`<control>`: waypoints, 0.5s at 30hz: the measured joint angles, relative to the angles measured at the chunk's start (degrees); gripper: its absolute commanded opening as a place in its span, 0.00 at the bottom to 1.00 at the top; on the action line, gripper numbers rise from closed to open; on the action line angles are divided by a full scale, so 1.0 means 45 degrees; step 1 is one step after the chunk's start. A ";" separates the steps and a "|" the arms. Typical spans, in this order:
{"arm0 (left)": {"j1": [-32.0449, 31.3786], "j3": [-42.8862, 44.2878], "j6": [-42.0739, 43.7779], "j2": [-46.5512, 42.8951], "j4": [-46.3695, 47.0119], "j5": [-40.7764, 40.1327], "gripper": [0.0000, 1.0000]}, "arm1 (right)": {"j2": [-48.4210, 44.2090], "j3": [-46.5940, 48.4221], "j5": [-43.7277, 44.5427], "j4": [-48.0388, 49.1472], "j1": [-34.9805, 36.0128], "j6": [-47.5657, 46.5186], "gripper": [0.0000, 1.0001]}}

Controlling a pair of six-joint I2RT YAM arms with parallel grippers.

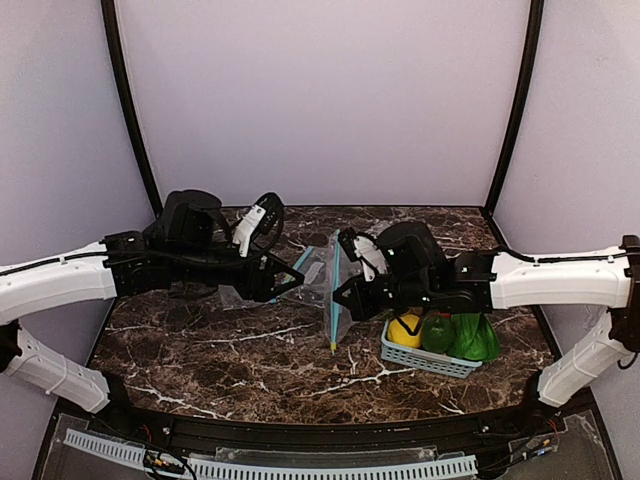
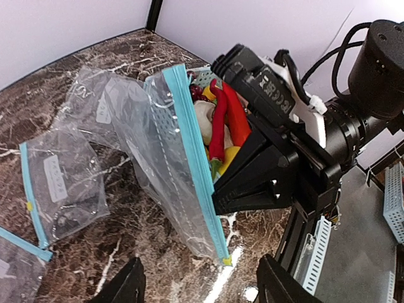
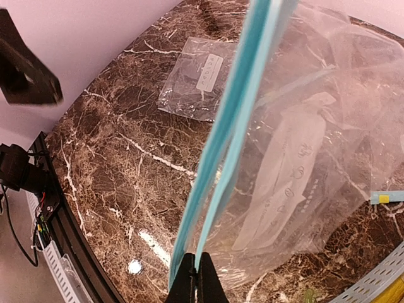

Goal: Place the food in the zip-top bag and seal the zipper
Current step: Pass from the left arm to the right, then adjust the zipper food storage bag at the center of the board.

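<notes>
The right gripper [image 3: 196, 281] is pinching the zipper [image 3: 230, 120], its jaws pressed together on the lower half of the blue strip, and the strip is running up and away from the fingertips at a slight tilt. The bag [image 3: 303, 158] is hanging on the far side of those jaws, clear and crumpled, above the table [image 3: 120, 158]. The left gripper [image 1: 292, 277] is hovering just in front of the bag's flat side with its jaws spread and nothing between them; its fingers [image 2: 126, 284] are framing the bag's lower corner, apart from it. Beyond the zipper from the left jaws, red peppers [image 2: 230, 117] are showing beside the right gripper, and I cannot tell whether they are lying inside the bag. Behind the right jaws, the basket [image 1: 425, 362] is holding a lemon [image 1: 405, 330], a lime [image 1: 437, 333] and the leafy vegetable [image 1: 475, 338]. A small bag [image 3: 192, 79] is lying flat on the table, well ahead of the right jaws and to their left
</notes>
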 measured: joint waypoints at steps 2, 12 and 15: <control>-0.0219 -0.0597 -0.0899 0.0233 0.0976 0.0010 0.56 | 0.0005 0.0015 -0.0034 0.0029 0.0000 0.0063 0.00; -0.0452 -0.1146 -0.3041 0.1413 0.3959 0.0058 0.49 | 0.0384 0.0024 -0.0563 0.0568 0.0005 0.0442 0.00; -0.0466 -0.1166 -0.3327 0.1773 0.4172 0.0024 0.48 | 0.0495 0.0024 -0.0670 0.0646 0.0005 0.0505 0.00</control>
